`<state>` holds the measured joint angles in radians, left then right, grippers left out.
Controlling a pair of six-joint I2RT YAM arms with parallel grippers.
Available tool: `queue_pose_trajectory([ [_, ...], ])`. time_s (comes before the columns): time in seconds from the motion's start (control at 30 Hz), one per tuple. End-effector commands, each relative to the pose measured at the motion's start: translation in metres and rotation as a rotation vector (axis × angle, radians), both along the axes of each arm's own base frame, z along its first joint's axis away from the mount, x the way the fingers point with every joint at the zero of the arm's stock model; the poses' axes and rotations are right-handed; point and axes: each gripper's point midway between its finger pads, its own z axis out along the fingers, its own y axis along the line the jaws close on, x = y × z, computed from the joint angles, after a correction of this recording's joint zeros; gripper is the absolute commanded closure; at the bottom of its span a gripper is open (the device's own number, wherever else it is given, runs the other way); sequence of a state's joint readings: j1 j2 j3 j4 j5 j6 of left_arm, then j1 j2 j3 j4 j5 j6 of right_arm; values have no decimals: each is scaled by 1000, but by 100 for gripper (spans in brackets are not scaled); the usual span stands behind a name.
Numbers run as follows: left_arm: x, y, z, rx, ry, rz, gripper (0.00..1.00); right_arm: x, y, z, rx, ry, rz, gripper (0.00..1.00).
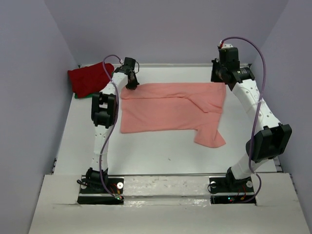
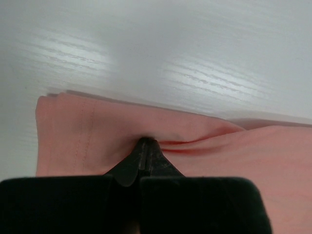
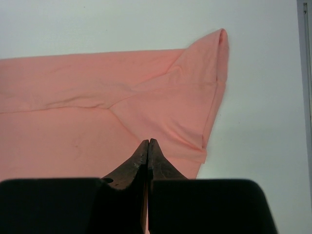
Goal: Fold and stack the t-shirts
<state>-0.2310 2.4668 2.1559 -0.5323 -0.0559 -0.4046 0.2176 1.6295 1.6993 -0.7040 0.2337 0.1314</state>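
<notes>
The salmon-pink t-shirt (image 1: 170, 107) lies spread on the white table, its far part folded over and one sleeve trailing at the near right. My left gripper (image 1: 131, 84) is at its far left corner, and in the left wrist view it (image 2: 145, 142) is shut on a pucker of the pink cloth (image 2: 219, 146). My right gripper (image 1: 220, 78) hangs over the far right corner. In the right wrist view it (image 3: 148, 142) is shut, above the flat shirt (image 3: 73, 122), with no cloth lifted. The dark red t-shirt (image 1: 88, 78) lies folded at the back left on the green one (image 1: 79, 95).
Purple-grey walls enclose the table on three sides. The table's raised right rim (image 3: 304, 73) runs close to the right arm. The arm bases stand on a white ledge (image 1: 165, 185) at the near edge.
</notes>
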Motion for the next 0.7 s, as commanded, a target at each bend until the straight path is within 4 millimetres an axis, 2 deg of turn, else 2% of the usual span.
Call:
queue_pose_trajectory([
  [0.0,9,23,-2,0,14,16,100,1,5,5,16,-25,11,100],
  [0.33,25,58,-4,-17,0,53,100,-6,-4,-18,-5,25,-41,100],
  [0.57,34,74,2,-15,-24,69,100,-29,-17,-42,-15,73,-114,100],
  [0.67,36,76,2,-13,-29,70,100,-40,-23,-39,-13,67,-140,100],
])
